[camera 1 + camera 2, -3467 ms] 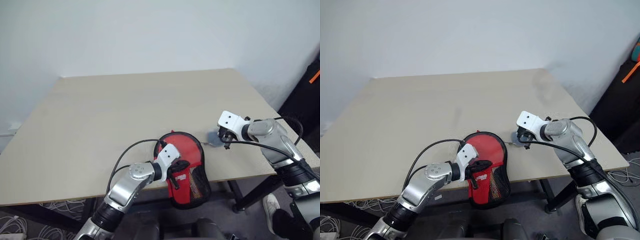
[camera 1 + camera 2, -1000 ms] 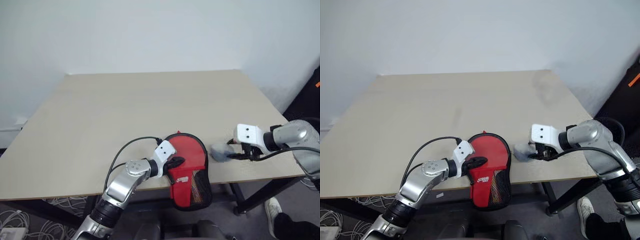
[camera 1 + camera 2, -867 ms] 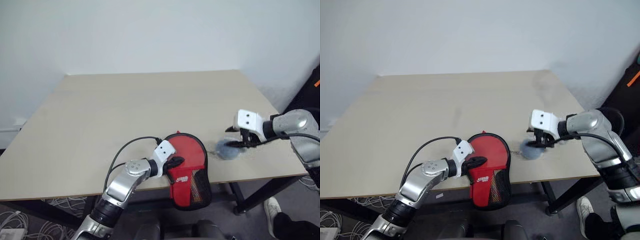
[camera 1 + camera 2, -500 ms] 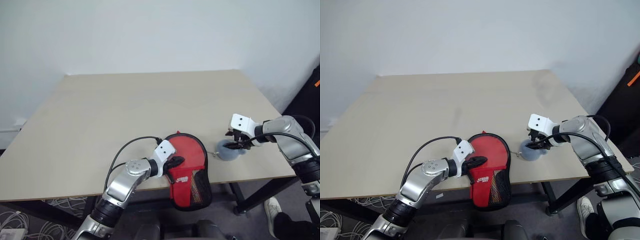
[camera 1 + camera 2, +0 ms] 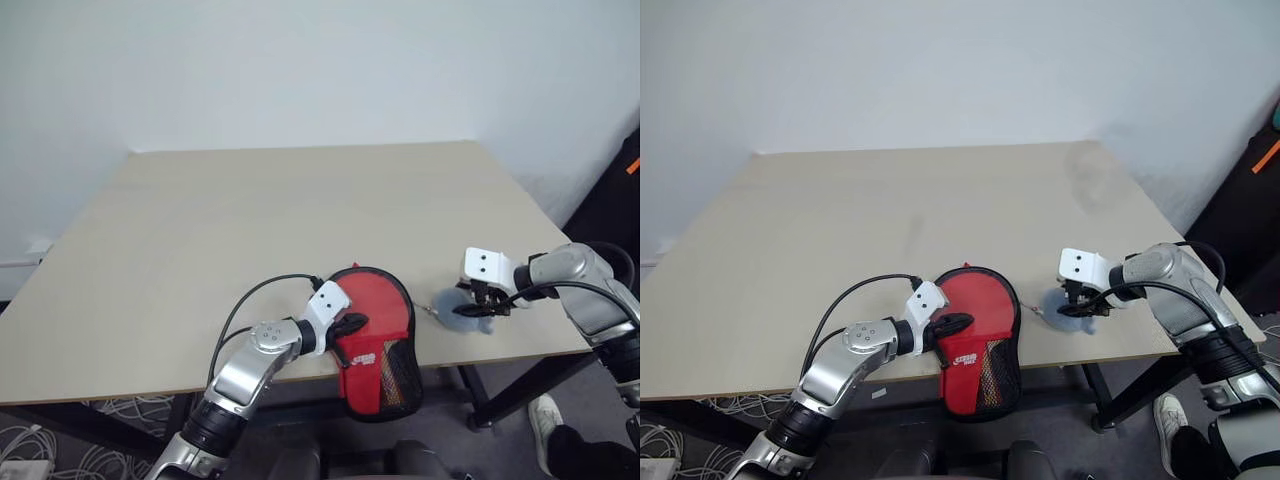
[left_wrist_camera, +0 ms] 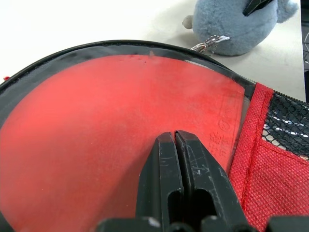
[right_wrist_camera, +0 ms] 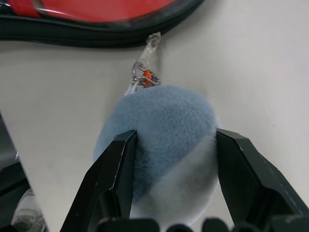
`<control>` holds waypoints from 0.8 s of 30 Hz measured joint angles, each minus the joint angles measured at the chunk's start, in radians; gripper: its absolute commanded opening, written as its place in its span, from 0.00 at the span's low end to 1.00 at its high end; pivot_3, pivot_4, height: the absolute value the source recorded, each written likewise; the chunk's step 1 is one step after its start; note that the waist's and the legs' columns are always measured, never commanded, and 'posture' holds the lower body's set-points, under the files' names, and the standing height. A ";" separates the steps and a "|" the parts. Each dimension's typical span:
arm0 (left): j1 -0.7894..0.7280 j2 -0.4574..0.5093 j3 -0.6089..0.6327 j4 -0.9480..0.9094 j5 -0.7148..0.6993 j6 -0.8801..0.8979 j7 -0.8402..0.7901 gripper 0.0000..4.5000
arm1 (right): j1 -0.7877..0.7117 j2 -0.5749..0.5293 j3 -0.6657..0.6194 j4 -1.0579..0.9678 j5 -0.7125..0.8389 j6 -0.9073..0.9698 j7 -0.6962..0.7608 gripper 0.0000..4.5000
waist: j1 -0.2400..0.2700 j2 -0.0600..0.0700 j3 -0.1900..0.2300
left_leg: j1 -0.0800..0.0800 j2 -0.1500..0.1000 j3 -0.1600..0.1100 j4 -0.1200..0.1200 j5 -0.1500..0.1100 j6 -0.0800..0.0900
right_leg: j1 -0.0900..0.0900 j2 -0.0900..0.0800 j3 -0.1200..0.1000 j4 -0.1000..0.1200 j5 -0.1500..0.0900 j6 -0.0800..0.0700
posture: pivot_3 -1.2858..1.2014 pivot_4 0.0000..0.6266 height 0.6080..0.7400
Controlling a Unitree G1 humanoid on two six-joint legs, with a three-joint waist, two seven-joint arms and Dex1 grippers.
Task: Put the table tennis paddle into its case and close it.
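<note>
The case [image 5: 378, 345] lies at the table's front edge, its red panel and black mesh end hanging over the edge. The paddle's red face [image 6: 96, 130] shows through the clear side; its handle is hidden. My left gripper [image 5: 350, 324] is shut, its tips [image 6: 175, 137] pressing down on the clear side. Just right of the case, a pale grey-blue fluffy lump [image 7: 164, 121] hangs by a small chain from the zipper pull [image 7: 147, 48]. My right gripper [image 5: 474, 308] is part open around this lump, one finger on each side, resting on the table.
The beige table [image 5: 250, 210] stretches far back and left. Its right edge lies close behind my right arm. A black bag with an orange strap [image 5: 628, 165] stands at the far right, and cables [image 5: 25, 445] lie on the floor at the left.
My right gripper has sunk a little and turned, and the fluffy lump has shifted slightly to the right. The case and my left gripper have stayed put.
</note>
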 measured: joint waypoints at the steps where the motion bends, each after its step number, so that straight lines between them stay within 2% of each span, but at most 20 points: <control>1: 0.000 0.000 0.000 0.000 0.000 0.000 0.000 0.00 | 0.000 0.002 0.000 -0.001 0.000 0.007 -0.001 0.57 | 0.000 0.000 0.000 | 0.000 0.000 0.000 0.000 0.000 0.000 | 0.000 0.000 0.000 0.000 0.000 0.000 | 0.52 0.00 1.00; 5: 0.000 0.000 0.000 0.000 0.000 0.000 0.000 0.00 | 0.000 0.015 0.000 -0.001 -0.001 0.034 -0.011 0.57 | 0.000 0.000 -0.001 | 0.000 0.000 0.000 0.000 0.000 0.000 | 0.000 0.000 0.000 0.000 0.000 0.000 | 0.52 0.00 1.00; 6: 0.000 0.000 0.000 0.000 0.000 0.000 0.001 0.00 | 0.000 0.019 0.001 -0.001 -0.001 0.042 -0.012 0.54 | 0.000 -0.001 -0.001 | 0.000 0.000 0.000 0.000 0.000 0.000 | 0.000 0.000 0.000 0.000 0.000 0.000 | 0.52 0.00 1.00; 8: 0.000 0.000 0.001 0.000 0.000 0.000 0.001 0.00 | 0.000 0.028 0.001 0.001 -0.002 0.057 -0.019 0.45 | 0.000 -0.001 -0.002 | 0.000 0.000 0.000 0.000 0.000 0.000 | 0.000 0.000 0.000 0.000 0.000 0.000 | 0.52 0.00 1.00; 13: 0.000 0.000 0.001 0.000 0.000 0.000 0.001 0.00 | -0.001 0.038 0.006 -0.001 -0.003 0.070 -0.035 0.09 | 0.000 -0.002 -0.003 | 0.000 0.000 0.000 0.000 -0.001 -0.002 | 0.000 0.000 0.000 0.000 0.000 0.000 | 0.52 0.00 1.00; 15: -0.001 0.000 0.001 0.000 0.001 0.000 0.001 0.00 | 0.001 0.036 0.009 -0.015 -0.003 0.068 -0.032 0.00 | 0.000 -0.002 -0.003 | 0.000 0.000 0.000 0.000 -0.002 -0.003 | 0.000 0.000 0.000 0.000 0.000 0.000 | 0.52 0.00 1.00; 24: -0.006 0.000 0.001 0.004 0.000 0.000 -0.002 0.00 | 0.032 0.007 0.014 -0.095 -0.002 0.028 -0.008 0.00 | 0.000 -0.002 -0.003 | 0.000 0.000 0.000 0.000 -0.002 -0.003 | 0.000 0.000 -0.001 0.000 0.000 0.000 | 0.52 0.00 1.00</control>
